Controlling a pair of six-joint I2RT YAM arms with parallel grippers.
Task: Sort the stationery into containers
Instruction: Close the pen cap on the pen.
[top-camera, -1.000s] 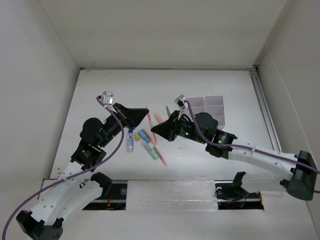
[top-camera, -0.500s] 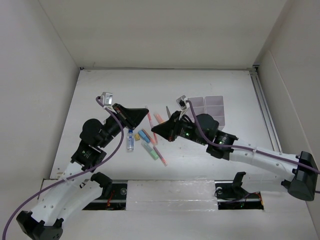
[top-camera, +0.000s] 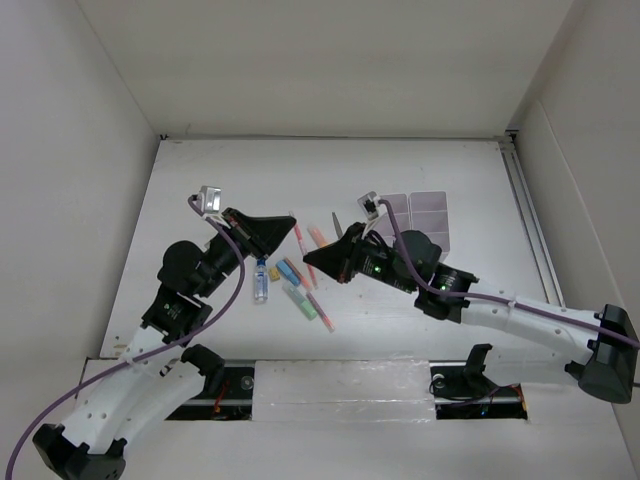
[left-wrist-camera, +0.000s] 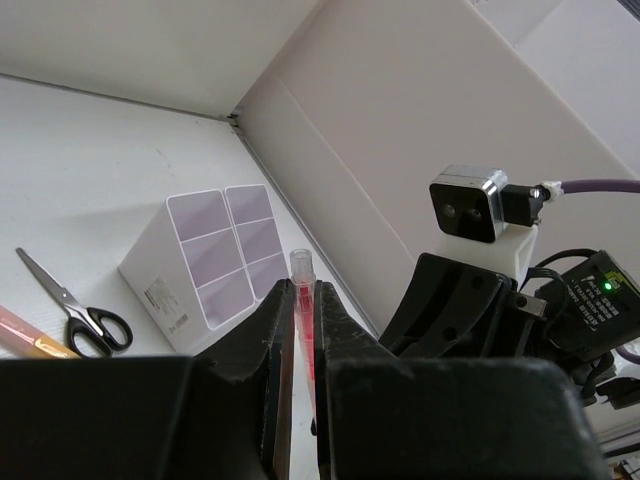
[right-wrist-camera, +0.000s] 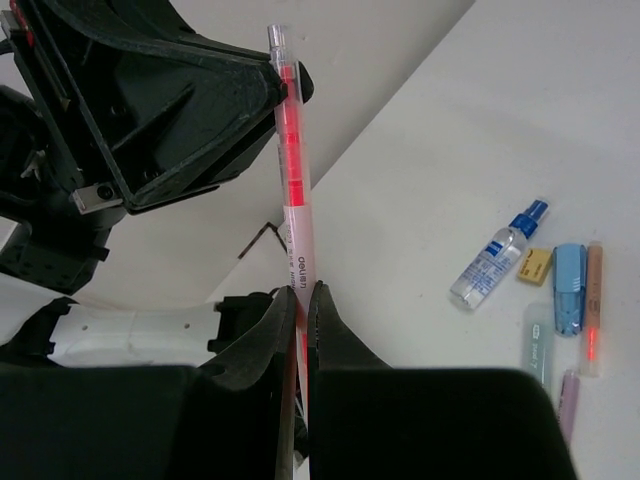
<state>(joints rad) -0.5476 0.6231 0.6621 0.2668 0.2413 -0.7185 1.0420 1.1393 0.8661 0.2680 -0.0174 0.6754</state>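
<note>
Handover looks to be the step in hand. In the overhead view the two arms meet at mid-frame over the white surface (top-camera: 400, 170). The left end effector (top-camera: 291, 224) and the right end effector (top-camera: 309, 259) are both clamped on one pink pen (top-camera: 299, 241), which bridges the short gap between them, lifted clear. Two white boxes (top-camera: 430, 213) stand side by side right of centre. Scissors (top-camera: 338, 222) lie between the pen and the boxes. Markers (top-camera: 292, 272) and a small bottle (top-camera: 261, 282) lie just below the pen.

The left wrist view shows the pen upright between pressed-together fingers, its clear tip poking past them. The boxes sit at centre left, their compartments seemingly bare.

The right wrist view shows the pen rising from the right fingers to the left end effector at upper left, with the bottle and markers at lower right.

The risk is the double hold. If either arm pulls away before the other lets go, the thin pen could bend, twist or slip. If both let go, it drops among the loose markers.
</note>
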